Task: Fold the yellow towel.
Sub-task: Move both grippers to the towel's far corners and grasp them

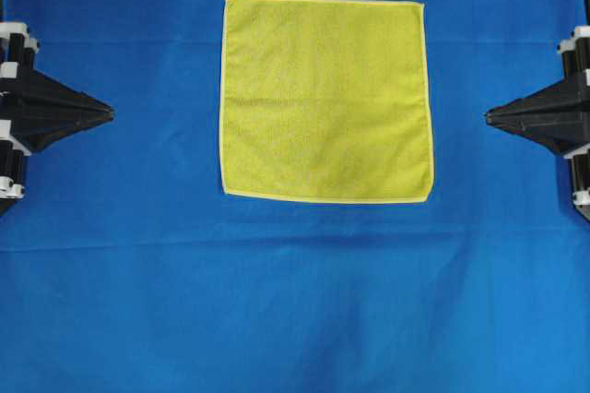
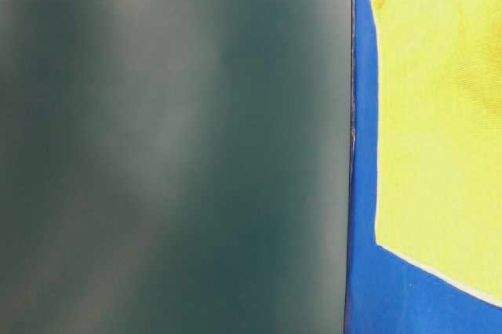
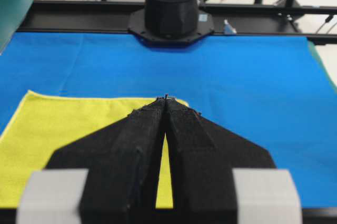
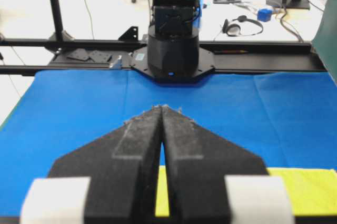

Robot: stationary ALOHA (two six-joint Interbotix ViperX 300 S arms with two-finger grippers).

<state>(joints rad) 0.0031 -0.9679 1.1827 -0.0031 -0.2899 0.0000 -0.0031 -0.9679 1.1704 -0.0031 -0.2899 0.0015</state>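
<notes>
The yellow towel (image 1: 325,99) lies flat and unfolded, a full square on the blue table cloth (image 1: 295,301). The table-level view catches part of the towel (image 2: 443,130) on the right. My left gripper (image 1: 109,113) hovers at the left edge, shut and empty, its tips pointing at the towel but well short of it. In the left wrist view the left gripper (image 3: 166,98) has its tips meeting to the left of the towel (image 3: 58,129). My right gripper (image 1: 489,116) waits at the right edge, shut and empty, also apart from the towel. The right wrist view shows the right gripper (image 4: 160,108) over the blue table cloth.
The blue table cloth (image 3: 247,77) covers the whole work surface. The opposite arm's black base (image 3: 171,13) stands at the far edge in the left wrist view; another base (image 4: 174,50) shows in the right wrist view. A dark green panel (image 2: 172,146) blocks most of the table-level view.
</notes>
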